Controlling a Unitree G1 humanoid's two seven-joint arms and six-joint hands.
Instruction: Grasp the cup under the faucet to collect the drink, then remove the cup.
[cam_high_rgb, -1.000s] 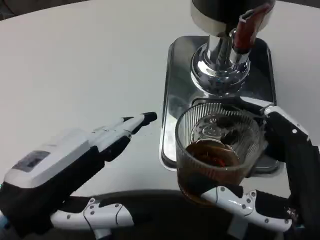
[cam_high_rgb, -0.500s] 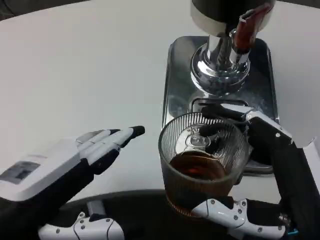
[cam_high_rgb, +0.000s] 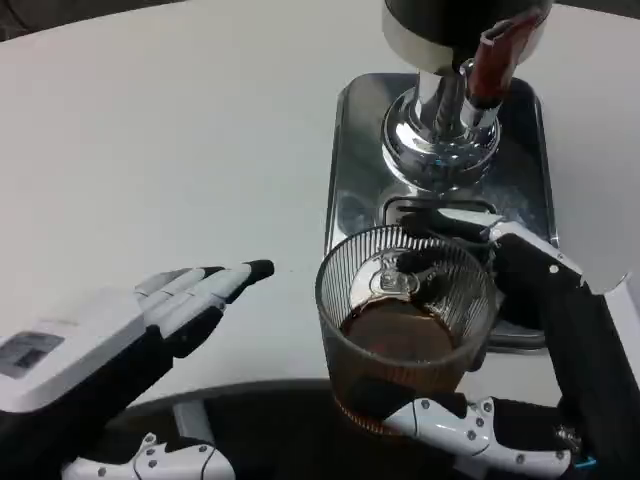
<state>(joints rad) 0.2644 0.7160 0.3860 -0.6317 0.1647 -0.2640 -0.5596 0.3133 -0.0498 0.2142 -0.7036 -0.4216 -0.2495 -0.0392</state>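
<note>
While I'm looking down from the head view, my right hand (cam_high_rgb: 520, 330) is gripping the cup (cam_high_rgb: 405, 320), a ribbed clear glass partly filled with dark brown drink; the thumb is on the near lower side of the glass and the rest of the hand is pressing against its right side. Cup is sitting upright, at the near edge of the metal tray (cam_high_rgb: 345, 170), overlapping the tray's front rim and partly out over the white table (cam_high_rgb: 150, 130); I cannot tell if its base is touching down or lifted. It's near to but clear of the faucet (cam_high_rgb: 495, 55), a red-and-silver spout at the top of frame, which is hanging over the tray beside the chrome dispenser base (cam_high_rgb: 440, 140). A dark slotted drip grate (cam_high_rgb: 420, 210) is showing just behind the cup's far rim. My left hand (cam_high_rgb: 150, 320) is held up in the air on the near left, well apart from the cup, holding nothing, fingers stretched out fairly straight and close together, black tips pointing right toward the tray. Tiny dark specks are sitting on the table just past those fingertips.
</note>
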